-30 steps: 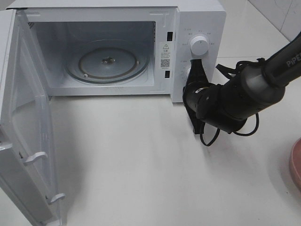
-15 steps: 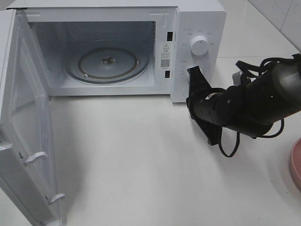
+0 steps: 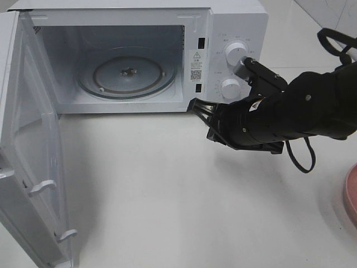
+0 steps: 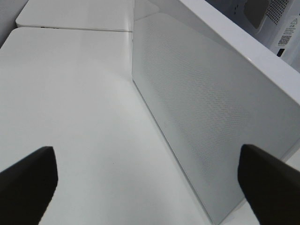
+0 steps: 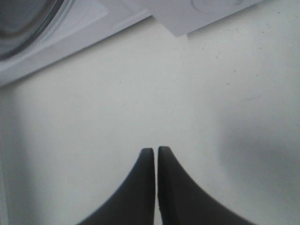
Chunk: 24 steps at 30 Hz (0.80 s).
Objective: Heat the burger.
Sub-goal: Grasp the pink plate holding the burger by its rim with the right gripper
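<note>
The burger is out of view in every frame. The white microwave [image 3: 234, 22] stands at the back with its door [image 3: 33, 151] swung wide open to the left; its glass turntable [image 3: 128, 72] is bare. My right gripper [image 3: 196, 104] is shut with nothing in it, hovering low over the table just in front of the microwave's right front corner. The right wrist view shows its fingertips [image 5: 155, 151] pressed together above the white tabletop. My left gripper [image 4: 145, 183] is open and empty beside the outer face of the door [image 4: 206, 108]; the exterior high view does not show it.
Two round knobs [image 3: 236, 53] [image 3: 230, 88] sit on the control panel behind my right arm. The rim of a pink plate [image 3: 351, 195] shows at the right edge of the table. The open door juts toward the front left.
My right arm has pulled back from the lower knob and swung left, so its shut fingers now point at the microwave's front lower edge. The door has not moved.
</note>
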Available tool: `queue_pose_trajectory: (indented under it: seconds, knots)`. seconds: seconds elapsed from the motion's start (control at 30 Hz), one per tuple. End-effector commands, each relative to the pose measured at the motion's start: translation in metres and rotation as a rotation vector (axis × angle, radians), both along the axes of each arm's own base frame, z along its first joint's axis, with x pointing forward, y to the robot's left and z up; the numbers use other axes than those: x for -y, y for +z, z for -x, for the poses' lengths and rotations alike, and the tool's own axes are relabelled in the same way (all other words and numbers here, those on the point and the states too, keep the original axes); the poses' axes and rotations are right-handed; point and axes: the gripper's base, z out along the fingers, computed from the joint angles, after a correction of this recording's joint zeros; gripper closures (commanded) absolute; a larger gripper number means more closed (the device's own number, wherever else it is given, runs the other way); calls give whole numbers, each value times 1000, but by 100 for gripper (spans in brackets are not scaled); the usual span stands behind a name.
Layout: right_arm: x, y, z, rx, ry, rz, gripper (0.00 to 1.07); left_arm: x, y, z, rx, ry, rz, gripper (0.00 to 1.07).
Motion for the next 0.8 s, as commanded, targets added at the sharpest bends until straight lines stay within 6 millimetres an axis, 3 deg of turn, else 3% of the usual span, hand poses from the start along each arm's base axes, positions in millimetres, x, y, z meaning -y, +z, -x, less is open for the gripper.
queue_pose_trajectory:
  seconds: [0.03, 0.13, 0.33, 0.8]
  knots:
    - [2, 7, 6, 14, 152, 93, 106, 0, 0, 3, 26, -7, -2, 7]
    - [6, 16, 16, 16, 328, 212, 105, 0, 0, 3, 26, -7, -2, 7]
    - [17, 28, 30, -33, 486, 362, 104, 0, 0, 3, 26, -7, -2, 7]
    - [52, 59, 66, -222, 614, 611, 101, 0, 0, 3, 26, -7, -2, 7]
